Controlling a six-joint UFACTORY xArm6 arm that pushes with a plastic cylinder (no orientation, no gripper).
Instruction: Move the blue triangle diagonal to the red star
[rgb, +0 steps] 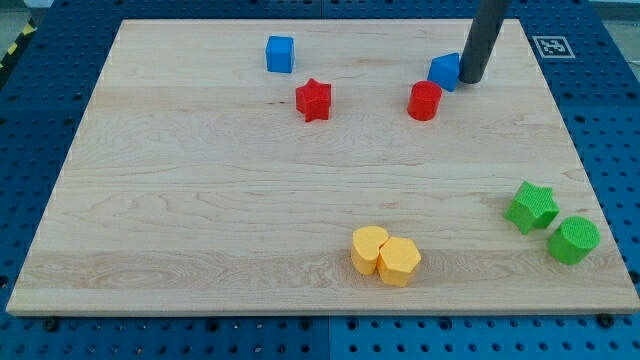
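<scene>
There is no claw on this arm, nothing that opens or closes, only a dark rod. The tip (470, 80) is down on the table (200, 200), near its far edge at the view's top right.

Pressed against the tip, on its left in the view, is the blue triangle (445, 72); the two look to be touching. That is what the next move depends on: the block sits on the same side of the tip as the place it has to go.

A little further out, to the view's left of the tip and towards the view's bottom, stands a red cylinder (425, 101), just beside the triangle's lower corner. Well beyond that, in the same leftward direction from the tip and slightly lower, is the red star (313, 99). A blue cube (280, 53) sits past it, up and to the left of the star.

I'd judge a straight push to the view's left should carry the triangle to the star's upper right corner. It needs to stay above the cylinder, since clipping it could turn the block.

Far from the tip, towards the view's bottom, two yellow blocks (385, 255) sit touching, and a green star (531, 207) and a green cylinder (574, 240) lie well clear of the route.
</scene>
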